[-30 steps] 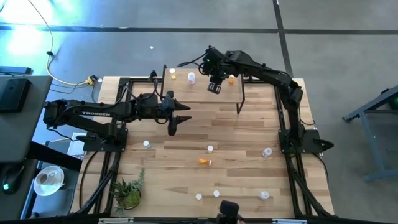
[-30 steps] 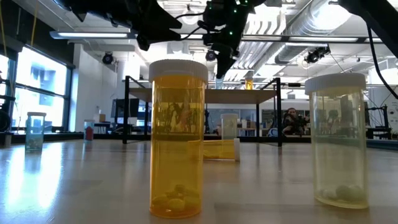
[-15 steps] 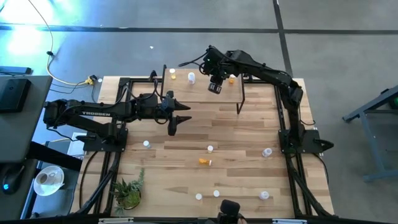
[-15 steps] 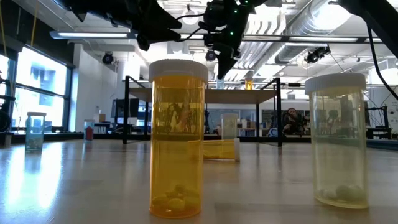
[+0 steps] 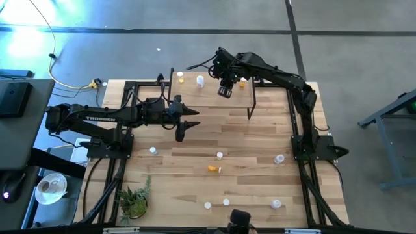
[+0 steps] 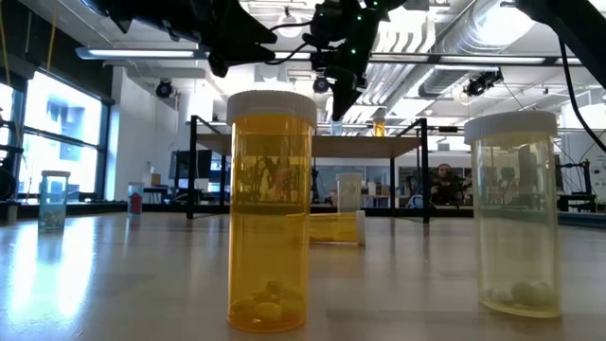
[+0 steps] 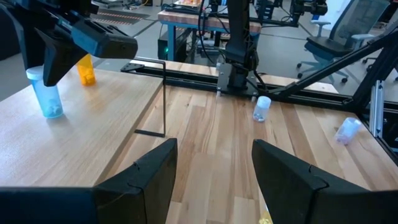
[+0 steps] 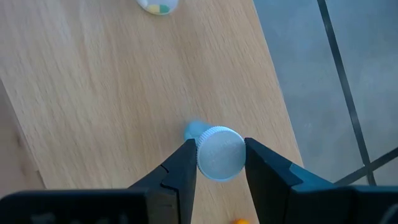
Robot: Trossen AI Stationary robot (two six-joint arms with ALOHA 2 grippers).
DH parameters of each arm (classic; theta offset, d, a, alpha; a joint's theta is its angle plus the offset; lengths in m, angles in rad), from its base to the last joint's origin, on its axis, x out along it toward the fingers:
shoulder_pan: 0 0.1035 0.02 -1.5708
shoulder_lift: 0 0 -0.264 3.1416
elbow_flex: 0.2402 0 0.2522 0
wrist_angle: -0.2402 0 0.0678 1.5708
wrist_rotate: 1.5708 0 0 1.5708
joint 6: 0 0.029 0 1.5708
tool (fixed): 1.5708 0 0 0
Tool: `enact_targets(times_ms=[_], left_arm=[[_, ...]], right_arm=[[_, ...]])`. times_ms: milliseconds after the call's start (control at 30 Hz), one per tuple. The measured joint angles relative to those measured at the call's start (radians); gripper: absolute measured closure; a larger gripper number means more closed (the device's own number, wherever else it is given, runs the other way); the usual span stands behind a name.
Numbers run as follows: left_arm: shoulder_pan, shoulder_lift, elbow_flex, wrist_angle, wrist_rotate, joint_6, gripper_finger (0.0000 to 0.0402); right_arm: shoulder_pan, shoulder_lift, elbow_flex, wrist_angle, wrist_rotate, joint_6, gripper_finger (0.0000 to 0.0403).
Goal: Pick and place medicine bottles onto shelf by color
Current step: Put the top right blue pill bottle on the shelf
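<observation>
Overhead, the right gripper [image 5: 225,90] hangs above the low light-wood shelf on thin black legs [image 5: 188,91], at the far edge of the big wooden table [image 5: 260,136].

- Right wrist view: its two dark fingers [image 8: 180,168] flank the white cap of a small bluish medicine bottle [image 8: 221,152], one on each side and very close. Whether they are pressing the cap or just clear of it, I cannot tell.
- Left wrist view: that bluish bottle stands upright on the shelf board, a few pale pills at its bottom; a small orange bottle [image 7: 86,70] stands farther along the same board.
- Also on the shelf: another orange bottle [image 5: 181,79] with a white bottle [image 5: 200,81] near it.

The left gripper [image 5: 182,130] hovers over the table's middle-left, fingers spread, nothing between them.

Containers nearest the low camera:
- Orange transparent bottle with white cap [image 6: 270,213], upright — a few yellowish pills on its floor, otherwise empty.
- Pale yellowish transparent bottle [image 6: 514,213], upright — two or three whitish pills at the bottom.
- Orange bottle lying on its side [image 6: 327,227] behind them; contents not readable.

More small bottles stand scattered over the near half of the table.
</observation>
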State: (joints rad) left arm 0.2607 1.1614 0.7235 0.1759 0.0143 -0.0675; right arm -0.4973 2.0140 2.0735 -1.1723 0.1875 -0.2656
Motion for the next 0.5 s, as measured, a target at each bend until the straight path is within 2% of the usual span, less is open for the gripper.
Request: enact_targets(times_ms=[500], left_arm=[[0.0,0.0,0.0,-0.007,0.0,0.0,0.0204]], right_arm=[[0.0,0.013,0.001,0.001,0.006,0.022,0.0292]])
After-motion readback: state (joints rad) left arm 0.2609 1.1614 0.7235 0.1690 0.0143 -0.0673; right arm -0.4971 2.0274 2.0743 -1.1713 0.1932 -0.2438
